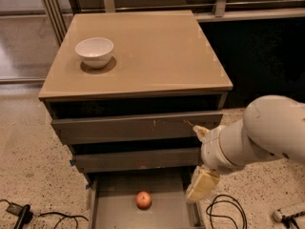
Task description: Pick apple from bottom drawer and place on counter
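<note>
The apple (143, 199), small and red-orange, lies on the grey floor of the open bottom drawer (114, 213), near the middle. The tan counter (143, 46) tops the dark cabinet. My gripper (201, 159) hangs at the cabinet's right front corner, level with the two upper drawers. It is above and to the right of the apple, not touching it. One cream fingertip (200, 131) sits by the upper drawer front. The other fingertip (202, 185) reaches over the bottom drawer's right edge. The fingers stand wide apart and hold nothing.
A white bowl (95, 51) stands on the counter's left side. The two upper drawers (133, 128) are closed. Black cables (224, 213) lie on the speckled floor at the right, more cable and a plug (19, 213) at the left. A dark wall panel is behind at the right.
</note>
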